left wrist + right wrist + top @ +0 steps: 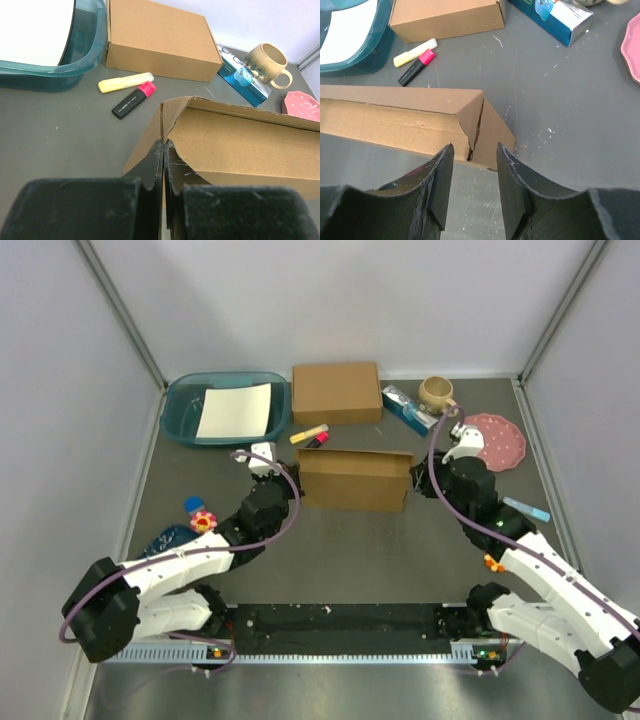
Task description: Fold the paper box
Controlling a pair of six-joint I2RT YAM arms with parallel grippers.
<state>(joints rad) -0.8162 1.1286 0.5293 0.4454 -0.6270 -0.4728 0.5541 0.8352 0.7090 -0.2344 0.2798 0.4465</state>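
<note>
Top view: the paper box (355,480) stands mostly formed on the desk (330,560). Left wrist view: my left hand (163,150), pressed together, touches its gaping corner just ahead. Right wrist view: my right hand (472,150), spread apart, straddles the other split corner. Tucking the corners looks left to do.

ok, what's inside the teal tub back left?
A white sheet lies flat in the teal tub, covering most of its floor. Whatever might be under the sheet is hidden.
</note>
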